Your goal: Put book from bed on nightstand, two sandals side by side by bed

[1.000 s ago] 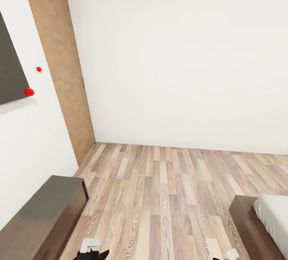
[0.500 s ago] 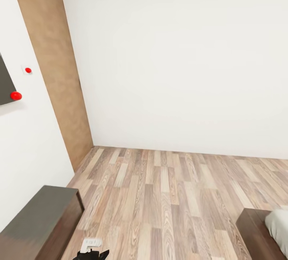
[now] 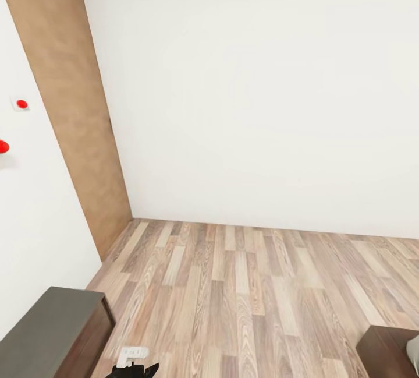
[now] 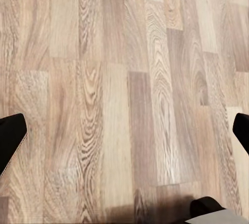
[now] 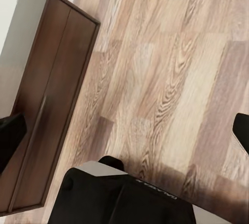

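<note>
The book, the two sandals and the nightstand are out of view. A corner of the bed (image 3: 387,352) shows in the head view at the lower right: dark-brown frame with a sliver of pale mattress. My left gripper (image 4: 126,136) hangs open over bare wood-plank floor, its black fingertips (image 4: 10,141) wide apart with nothing between them. My right gripper (image 5: 126,133) is open too, above the floor beside a dark unit. A part of the left gripper (image 3: 135,367) peeks in at the head view's lower edge.
A long dark bench-like unit (image 3: 52,331) stands against the left wall; the right wrist view shows it too (image 5: 46,94). A brown door panel (image 3: 70,110) is on the left wall, and a white wall (image 3: 262,104) lies ahead. Wood-plank floor (image 3: 244,285) stretches between.
The whole head view has shifted as the robot moves forward: the bed corner slid toward the right edge, the bench and the red wall marks toward the left. The left gripper keeps its pose; the right one has sunk out of the head view.
</note>
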